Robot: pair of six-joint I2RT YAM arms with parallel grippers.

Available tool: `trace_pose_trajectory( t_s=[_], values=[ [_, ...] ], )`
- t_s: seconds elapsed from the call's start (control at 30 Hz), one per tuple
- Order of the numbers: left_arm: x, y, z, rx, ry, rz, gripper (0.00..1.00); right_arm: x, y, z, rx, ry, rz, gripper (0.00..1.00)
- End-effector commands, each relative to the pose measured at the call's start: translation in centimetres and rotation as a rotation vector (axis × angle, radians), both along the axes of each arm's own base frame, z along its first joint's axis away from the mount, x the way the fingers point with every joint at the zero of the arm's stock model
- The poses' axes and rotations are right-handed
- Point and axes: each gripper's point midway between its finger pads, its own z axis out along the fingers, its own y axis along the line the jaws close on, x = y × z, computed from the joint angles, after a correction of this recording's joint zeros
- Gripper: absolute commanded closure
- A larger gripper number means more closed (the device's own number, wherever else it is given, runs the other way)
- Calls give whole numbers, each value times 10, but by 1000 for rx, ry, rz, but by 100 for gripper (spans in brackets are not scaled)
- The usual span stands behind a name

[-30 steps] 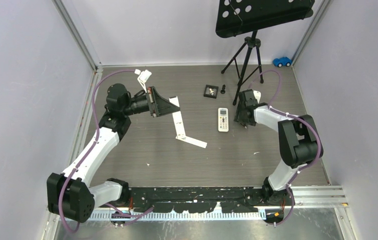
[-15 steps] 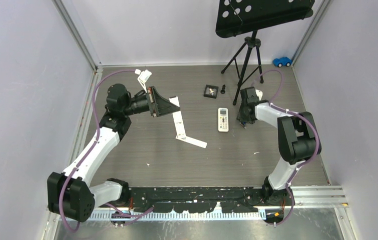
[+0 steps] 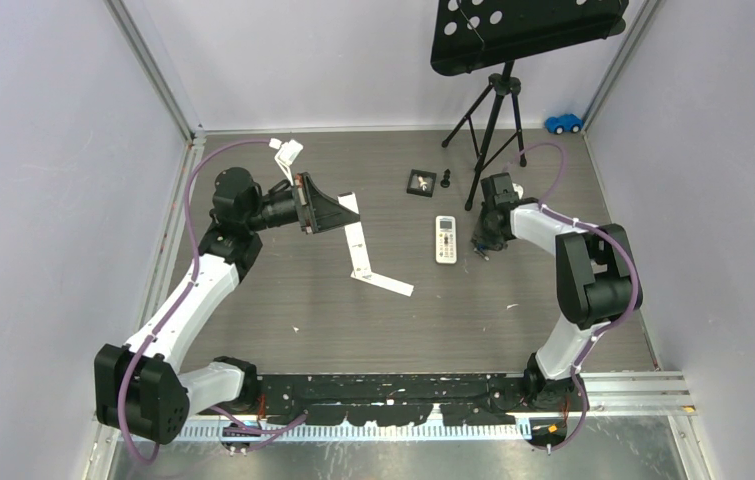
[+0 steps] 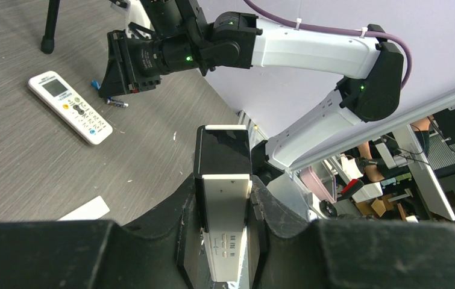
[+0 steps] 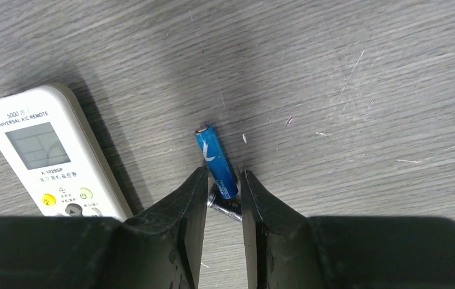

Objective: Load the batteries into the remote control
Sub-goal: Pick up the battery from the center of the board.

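Observation:
Two batteries lie crossed on the table, a blue battery (image 5: 216,159) over a dark battery (image 5: 227,208). My right gripper (image 5: 222,177) (image 3: 478,245) is down over them, and its fingertips (image 5: 196,180) are still open on both sides of the blue one's near end. A white remote control (image 5: 56,156) (image 3: 445,238) lies face up just left of it. My left gripper (image 4: 223,211) (image 3: 338,213) is raised at the left, shut on a slim black and white remote body (image 4: 223,159). The left wrist view shows the right gripper (image 4: 113,90) beside the white remote (image 4: 71,107).
A tripod stand (image 3: 493,110) rises behind the right gripper. A small black tray (image 3: 421,181) sits near its feet. White strips (image 3: 358,250) (image 3: 385,283) lie mid-table, a blue toy car (image 3: 563,123) is in the far right corner, and walls close three sides.
The right gripper's jaws have narrowed around the blue battery, and its wrist shifted slightly to the right. The left arm and what it holds have not moved.

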Motion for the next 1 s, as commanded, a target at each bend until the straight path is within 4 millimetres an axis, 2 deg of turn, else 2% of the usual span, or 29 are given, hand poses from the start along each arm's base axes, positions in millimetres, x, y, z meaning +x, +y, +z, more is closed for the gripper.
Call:
trace_pose_trajectory(
  t_s=[0.0,0.1,0.23,0.3,0.37,0.4,0.43,0.6,0.67,0.73,0.87,0.97],
  values=[
    [-3,-1,8,-12,-47,-12,100,-12,2,4,12,37,7,65],
    [-3,-1,8,-12,-48,-12,100,-7,-3,0,-20,37,12,59],
    [-3,0,9,-12,-46,-10,100,1,-4,-10,-46,50,29,60],
    [-3,-1,9,-12,-46,-11,100,4,-4,-13,-48,53,26,68],
    [-3,-1,8,-11,-40,-9,100,4,-7,-13,-59,62,-4,88],
    [-2,-1,7,-11,-39,-9,100,4,-9,-9,-64,65,-26,95],
    [-3,0,7,-10,-38,-9,100,6,-9,-3,-63,54,-40,97],
    [1,-1,-2,-14,-7,10,100,15,-12,43,-60,-77,-63,100],
    [4,-1,-7,-17,10,22,100,16,-2,65,-19,-135,-33,100],
    [7,-2,-14,-17,34,34,100,14,16,89,57,-195,24,100],
    [14,-8,-28,-7,85,56,100,-2,66,126,255,-292,205,100],
    [20,-12,-42,2,142,73,100,-25,107,155,366,-386,397,100]
  ],
)
